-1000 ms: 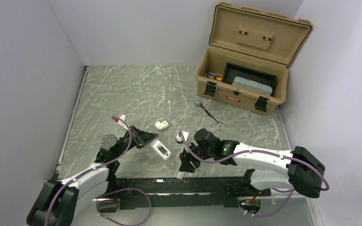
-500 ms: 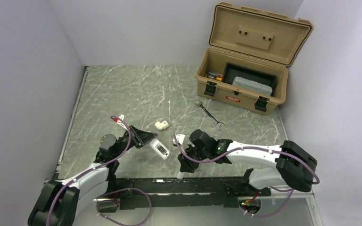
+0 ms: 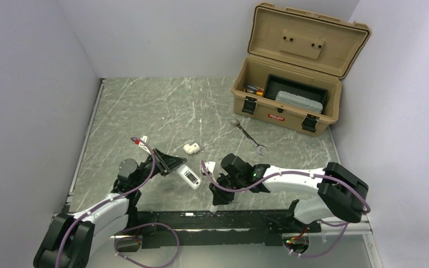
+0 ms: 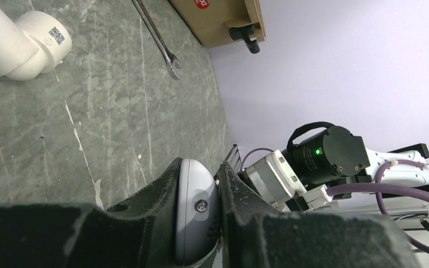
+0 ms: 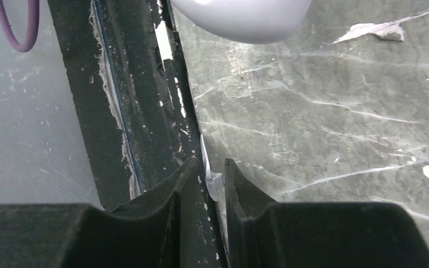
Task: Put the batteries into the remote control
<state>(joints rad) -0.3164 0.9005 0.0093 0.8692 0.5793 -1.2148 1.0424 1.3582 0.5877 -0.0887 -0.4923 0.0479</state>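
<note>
1. Remote (image 3: 190, 176): I have one end clamped in the left gripper (image 3: 177, 166), open battery compartment up, over the front of the table (image 3: 145, 106).
2. Right gripper (image 5: 209, 164): just right of the remote, fingers closing on a thin white piece (image 5: 215, 181) at the table's near edge.
3. Pipe fitting (image 3: 191, 148): just beyond the remote.

Tan toolbox (image 3: 282, 114) sits open at the worktop's (image 3: 145, 106) far right corner, grey case (image 3: 298, 102) inside. Silver wrench (image 3: 247, 136) lies just in front, white pipe fitting (image 3: 191, 148) nearer the middle.
</note>
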